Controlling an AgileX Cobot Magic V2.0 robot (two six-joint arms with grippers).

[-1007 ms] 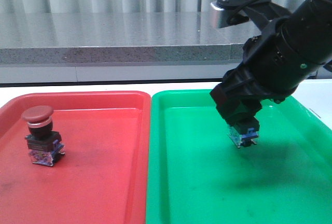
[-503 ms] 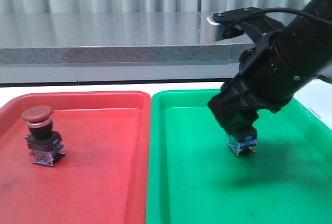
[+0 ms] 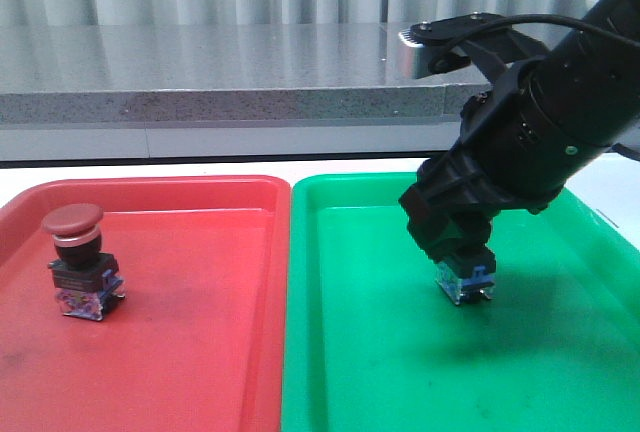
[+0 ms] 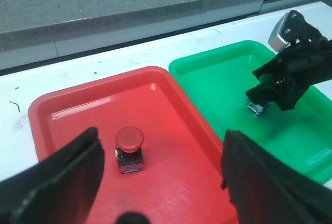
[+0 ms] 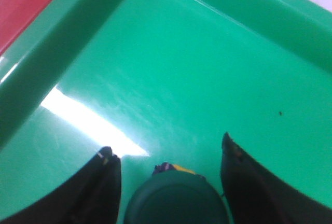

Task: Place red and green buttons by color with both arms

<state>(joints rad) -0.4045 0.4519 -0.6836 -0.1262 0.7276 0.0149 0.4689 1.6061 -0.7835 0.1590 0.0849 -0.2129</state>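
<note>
Right arm (image 3: 462, 252) angled down, fingers around green button (image 3: 466, 280).

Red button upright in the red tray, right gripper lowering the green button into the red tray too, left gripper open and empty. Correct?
One error: the right gripper has the green button over the green tray, not the red one; the front view shows it. The red button stands upright in the red tray, and the left gripper is open and empty.

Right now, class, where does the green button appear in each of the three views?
Front view: green button under the right gripper, right of centre.
Left wrist view: upper right, bluish base showing.
Right wrist view: dark cap at bottom centre.
Shared landmark: green tray.
</note>
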